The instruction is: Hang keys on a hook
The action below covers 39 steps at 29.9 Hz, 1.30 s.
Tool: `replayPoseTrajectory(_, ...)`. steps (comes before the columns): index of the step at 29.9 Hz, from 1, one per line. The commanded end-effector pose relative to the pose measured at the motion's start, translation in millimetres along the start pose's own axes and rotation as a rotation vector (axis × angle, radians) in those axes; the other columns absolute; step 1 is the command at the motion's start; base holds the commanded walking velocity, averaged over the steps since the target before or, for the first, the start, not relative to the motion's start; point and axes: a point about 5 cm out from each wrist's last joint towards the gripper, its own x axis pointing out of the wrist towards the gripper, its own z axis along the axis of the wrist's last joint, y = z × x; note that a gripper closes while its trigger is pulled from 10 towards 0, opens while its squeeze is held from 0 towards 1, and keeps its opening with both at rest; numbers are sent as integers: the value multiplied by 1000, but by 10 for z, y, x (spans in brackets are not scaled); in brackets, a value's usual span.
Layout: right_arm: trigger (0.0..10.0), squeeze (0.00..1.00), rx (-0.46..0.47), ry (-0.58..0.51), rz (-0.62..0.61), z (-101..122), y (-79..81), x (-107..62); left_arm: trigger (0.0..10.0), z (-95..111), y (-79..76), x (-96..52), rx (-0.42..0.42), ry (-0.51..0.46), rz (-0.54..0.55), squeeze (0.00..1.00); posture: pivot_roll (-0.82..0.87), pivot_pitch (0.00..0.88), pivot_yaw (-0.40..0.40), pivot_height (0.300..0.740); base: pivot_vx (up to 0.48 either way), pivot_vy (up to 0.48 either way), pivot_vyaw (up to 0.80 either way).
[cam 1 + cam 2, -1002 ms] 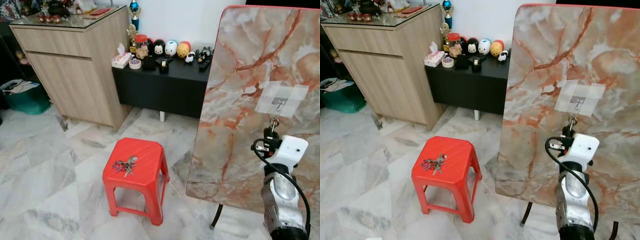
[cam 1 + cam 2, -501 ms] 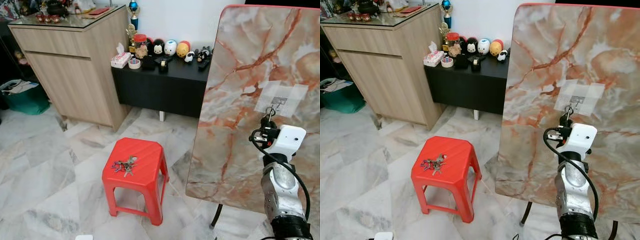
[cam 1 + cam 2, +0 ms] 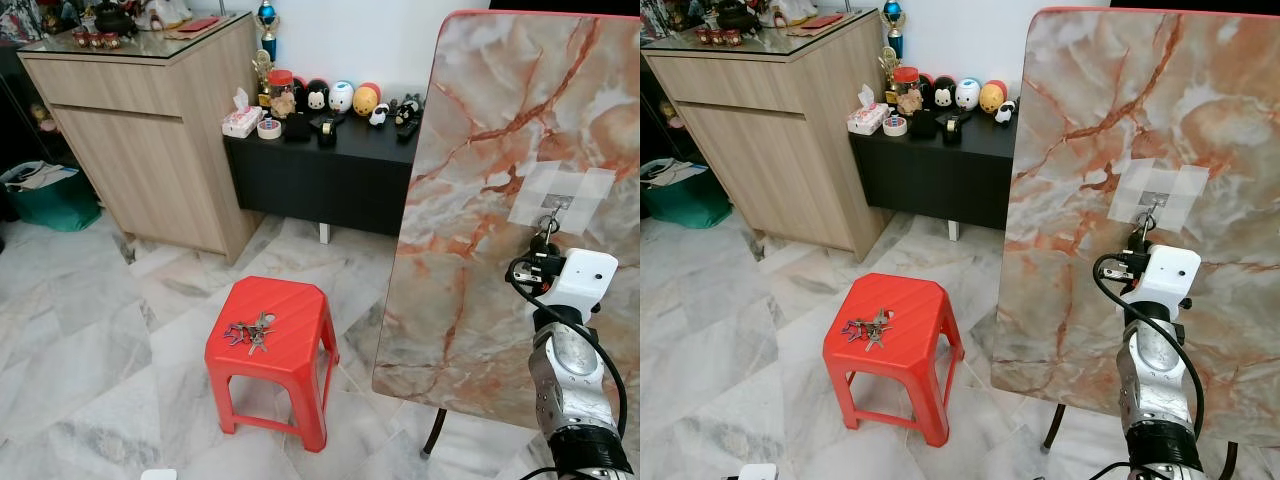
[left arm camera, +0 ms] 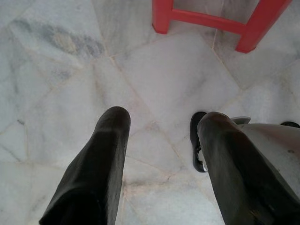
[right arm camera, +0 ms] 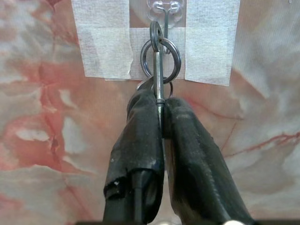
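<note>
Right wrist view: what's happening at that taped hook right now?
The right tool is shut on a key ring, holding it up against the hook taped to the upright marble board. The ring overlaps the hook; whether it has caught is unclear. More keys lie on the red stool. The left tool hangs open above the floor.

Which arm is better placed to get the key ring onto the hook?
The right. Its pincer already grips the key ring at the taped hook. The left pincer hangs open above the floor.
</note>
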Motion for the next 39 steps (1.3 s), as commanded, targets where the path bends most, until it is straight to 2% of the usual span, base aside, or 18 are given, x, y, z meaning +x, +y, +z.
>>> replayPoseTrajectory(1,10000,0,3,-31,-17,82,-38,54,10000,-26,19,-6,-5,17,4,0,41,0,21,740,0,0,0)
replayPoseTrajectory(26,10000,0,8,-79,-42,148,-83,93,10000,-11,46,-4,-2,10,12,0,40,0,30,740,0,0,0)
replayPoseTrajectory(39,10000,0,37,-95,-18,136,2,55,10000,2,54,0,0,7,15,0,40,0,34,740,0,0,0)
